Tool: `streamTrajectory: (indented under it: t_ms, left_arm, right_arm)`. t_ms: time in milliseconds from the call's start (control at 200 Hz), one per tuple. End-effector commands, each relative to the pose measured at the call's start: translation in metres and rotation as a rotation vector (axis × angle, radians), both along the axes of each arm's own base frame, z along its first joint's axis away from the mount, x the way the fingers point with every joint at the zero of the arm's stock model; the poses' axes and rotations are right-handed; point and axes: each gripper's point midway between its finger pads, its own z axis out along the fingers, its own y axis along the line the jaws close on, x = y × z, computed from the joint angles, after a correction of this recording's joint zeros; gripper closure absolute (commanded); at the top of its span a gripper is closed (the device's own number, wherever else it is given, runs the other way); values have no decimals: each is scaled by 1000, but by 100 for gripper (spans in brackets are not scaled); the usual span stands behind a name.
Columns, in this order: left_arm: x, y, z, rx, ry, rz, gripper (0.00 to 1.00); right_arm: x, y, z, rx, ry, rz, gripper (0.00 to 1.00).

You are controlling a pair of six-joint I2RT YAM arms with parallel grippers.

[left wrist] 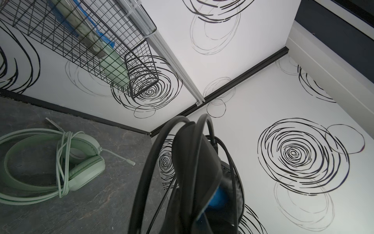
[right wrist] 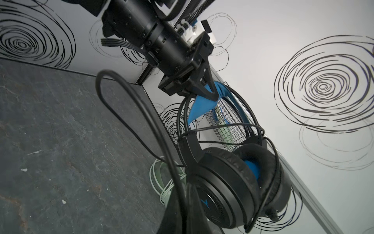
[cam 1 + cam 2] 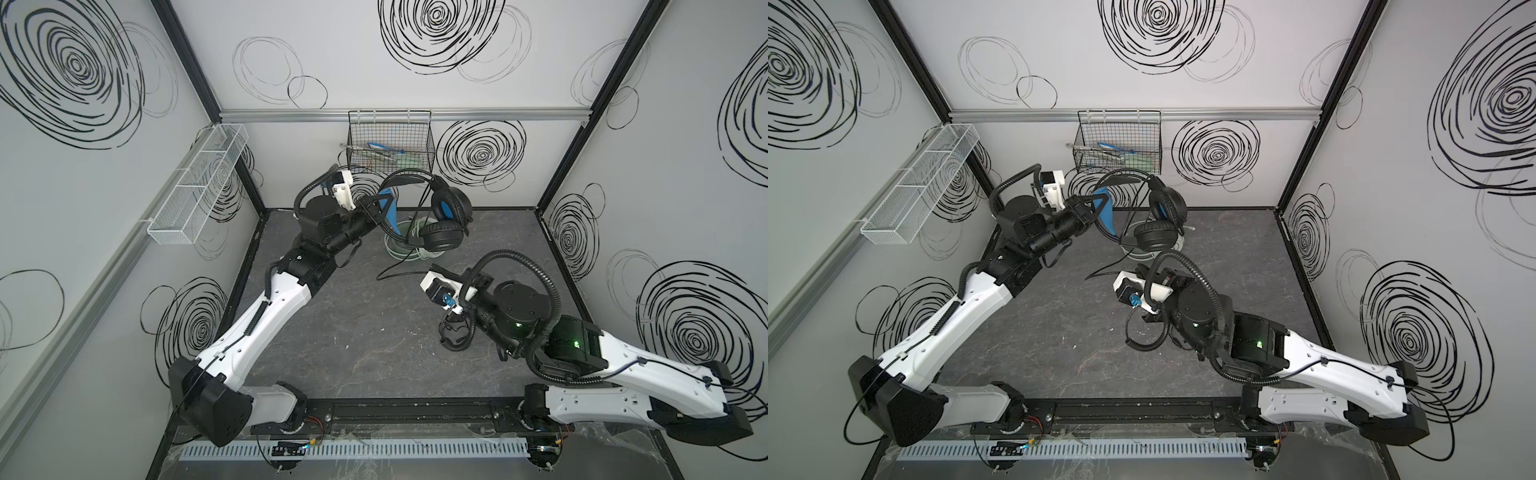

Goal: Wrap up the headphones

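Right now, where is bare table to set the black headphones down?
Bare: table centre between both arms; its back right corner. Crowded: back centre, where mint headphones lie under the black headphones hanging from the left gripper, black cord to right gripper.

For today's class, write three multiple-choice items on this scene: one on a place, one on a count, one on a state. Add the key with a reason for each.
1. Where does the mint-green headset lie? A in the wire basket; B in the white mesh tray; C on the table.
2. How many headsets are in view? A one; B two; C three.
3. The left gripper is: A shut on the black headset's blue headband pad; B open; C shut on nothing.
Key: 1 C, it lies flat on the dark tabletop; 2 B, one green, one black; 3 A, it pinches the blue pad and the headset hangs from it.
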Motion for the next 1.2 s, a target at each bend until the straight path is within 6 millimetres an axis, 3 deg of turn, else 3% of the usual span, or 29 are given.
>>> streamTrajectory:
  t_ms: [0,200,435,645,1031,1116,1196]
  left_arm:
    - [-4,-6,44,-78,-157,6,100]
    - [-3,-20,-1,50,-102,-39,100]
    - [-15,-33,-49,182,-29,-161,100]
    - [-28,-22,-84,212,23,-258,100]
    - [-78,-31,-124,253,94,-456,100]
    - [-87,-31,-130,244,108,-475,100]
    - [-91,-32,-132,217,124,-483,100]
  right_arm:
    - [10,-13,26,-74,-73,-110,100]
    - [26,-11,42,-188,-98,-163,100]
    - [58,-26,54,-221,-73,-234,100]
    - [85,-42,66,-199,-82,-334,100]
    - [114,-81,87,-135,-106,-470,100]
    - [117,-81,94,-110,-120,-487,100]
    - [113,-68,96,-105,-127,-444,100]
